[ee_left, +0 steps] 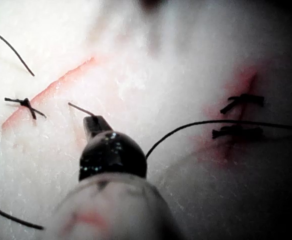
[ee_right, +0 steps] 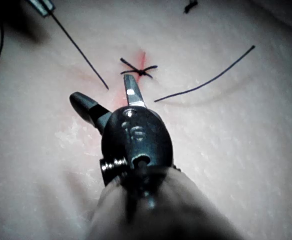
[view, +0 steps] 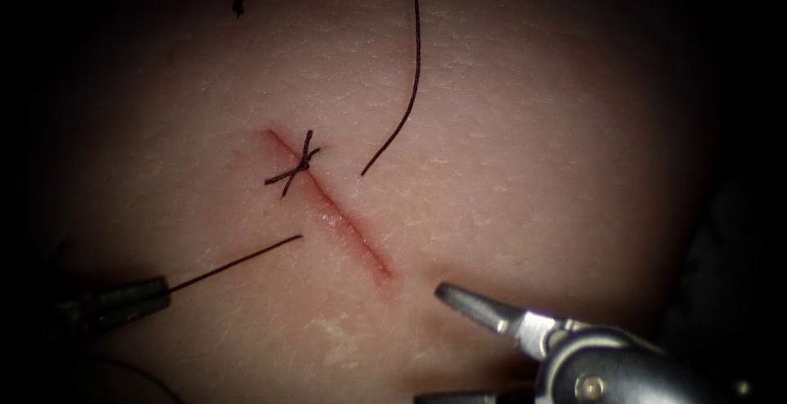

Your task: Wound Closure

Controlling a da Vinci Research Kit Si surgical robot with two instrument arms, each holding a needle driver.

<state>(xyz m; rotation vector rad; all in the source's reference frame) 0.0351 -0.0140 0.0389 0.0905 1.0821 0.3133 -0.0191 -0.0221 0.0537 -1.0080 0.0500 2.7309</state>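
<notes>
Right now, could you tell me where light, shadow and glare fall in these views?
Endoscope view: light pools on the tissue around the cut; the left tool, shut on thread, sits in shadow. Right wrist view: glare on one of the open, empty right tool's fingers. Left wrist view: tissue strongly lit.

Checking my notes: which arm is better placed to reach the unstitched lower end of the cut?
Probably right: the right tool, fingers open and empty, sits right of the cut at its lower end. The left tool, farther left, grips a thin straight strand, needle or thread unclear.
</notes>
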